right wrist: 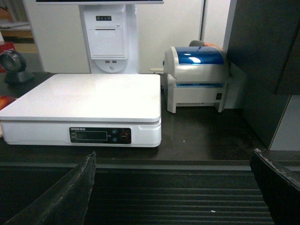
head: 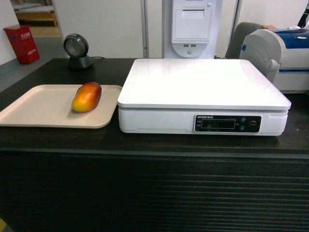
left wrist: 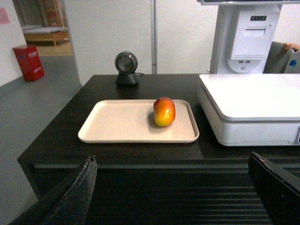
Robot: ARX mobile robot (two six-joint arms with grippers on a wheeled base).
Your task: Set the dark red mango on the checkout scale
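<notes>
The dark red mango [head: 87, 97] [left wrist: 164, 111], red-orange above and yellow below, lies on a flat beige tray [head: 34, 108] [left wrist: 117, 124] at the left of the checkout counter [head: 154, 193]. To its right stands the white scale [head: 203, 84] [left wrist: 248, 98] [right wrist: 89, 96] with a bare top plate and a black display panel [head: 228, 123]. Neither gripper shows in the head view. My left gripper [left wrist: 171, 161] is open, low in front of the counter's ribbed front, facing the tray. My right gripper [right wrist: 173, 157] is open too, in front of the counter, right of the scale.
A round black scanner [head: 77, 50] [left wrist: 126, 68] stands at the back left of the counter. A white-and-blue label printer [right wrist: 197, 77] [head: 280, 55] sits right of the scale. A white kiosk [head: 193, 26] rises behind it. A dark cabinet [right wrist: 267, 61] stands at the far right.
</notes>
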